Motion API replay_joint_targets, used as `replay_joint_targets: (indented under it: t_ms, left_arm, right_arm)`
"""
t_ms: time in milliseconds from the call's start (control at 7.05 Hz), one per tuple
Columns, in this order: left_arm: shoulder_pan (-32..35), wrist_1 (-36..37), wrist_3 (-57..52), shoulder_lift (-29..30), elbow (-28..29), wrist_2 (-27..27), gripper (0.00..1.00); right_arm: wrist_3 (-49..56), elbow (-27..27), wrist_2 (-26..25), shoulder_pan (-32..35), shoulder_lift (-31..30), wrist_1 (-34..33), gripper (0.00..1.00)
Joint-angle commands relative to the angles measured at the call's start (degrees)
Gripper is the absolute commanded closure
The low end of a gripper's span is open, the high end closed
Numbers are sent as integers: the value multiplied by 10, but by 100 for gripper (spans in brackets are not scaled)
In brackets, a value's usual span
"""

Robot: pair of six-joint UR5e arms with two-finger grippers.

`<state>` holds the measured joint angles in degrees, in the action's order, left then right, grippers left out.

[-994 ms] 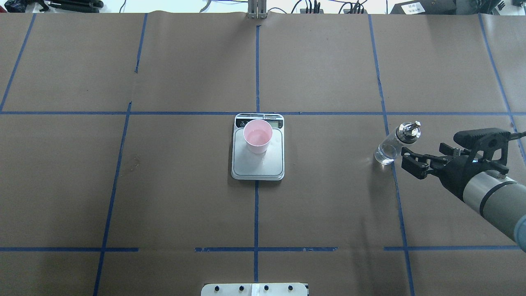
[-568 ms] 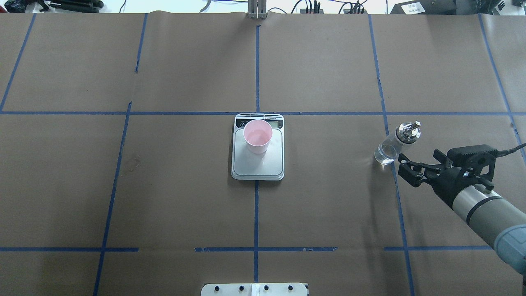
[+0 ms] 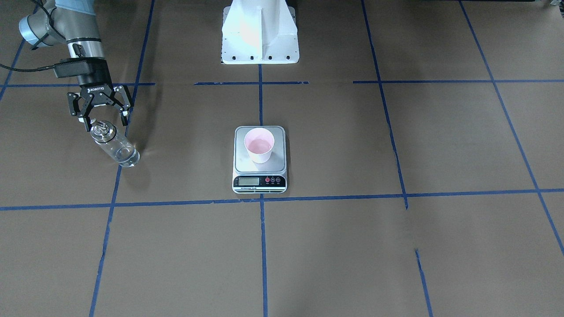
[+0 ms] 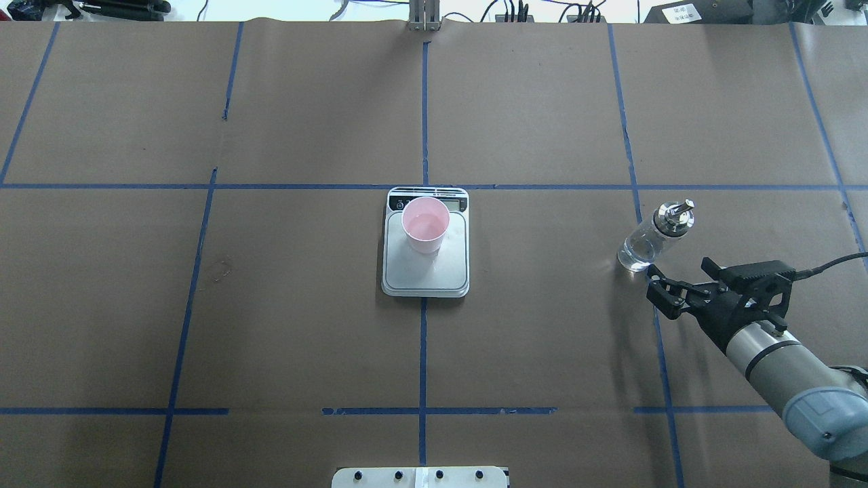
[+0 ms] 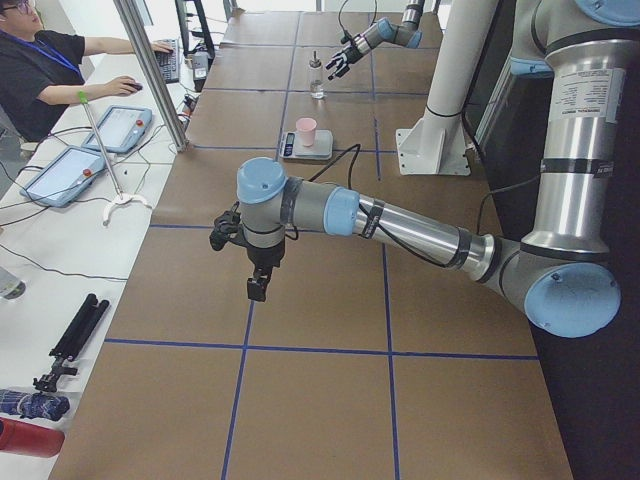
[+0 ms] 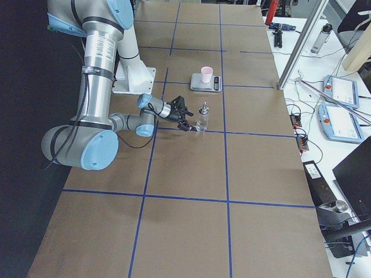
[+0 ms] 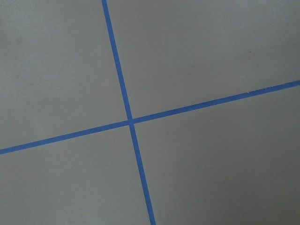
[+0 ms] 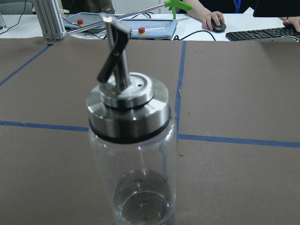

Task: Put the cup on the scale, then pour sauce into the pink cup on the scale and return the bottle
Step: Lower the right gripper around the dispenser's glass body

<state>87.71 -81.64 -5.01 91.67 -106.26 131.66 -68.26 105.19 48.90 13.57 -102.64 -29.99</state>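
– Right gripper (image 3: 105,119), status?
– Jaws spread wide, nothing between them. It sits low over the table (image 4: 542,339), just beside the bottle (image 4: 641,245) on the robot's side and pointed at it. The overhead view shows a gap, no contact.

– Bottle position?
– Upright on the brown paper, on a line of the blue tape grid (image 4: 305,186), well to the robot's right of the scale (image 4: 447,271). Silver cap and spout on top, a little clear liquid at the bottom. It fills the right wrist view, dead ahead.

– Cup?
– Pink cup (image 4: 425,224) stands upright on the scale, toward the display end of the platform. The scale lies at table centre, on the middle tape line.

– Left gripper?
– Left gripper (image 5: 257,288) shows only in the left side view. It hangs fingers-down over the paper, well apart from scale and bottle. Cannot tell whether the fingers are spread or together. Its wrist camera sees only a crossing of tape lines.

– Surroundings?
– White robot base (image 3: 260,31) at the table edge. A person (image 5: 50,70) sits at the side desk, one hand on a mouse.
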Motion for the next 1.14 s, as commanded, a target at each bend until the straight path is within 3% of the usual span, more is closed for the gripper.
replay_joint_targets:
  t_ms: [0, 994]
  left_arm:
    - [0, 0, 0, -1, 0, 0, 0]
    - [0, 0, 0, -8, -1, 0, 0]
  right_arm:
    - [2, -49, -18, -1, 40, 28, 0]
    - [47, -85, -45, -2, 77, 27, 0]
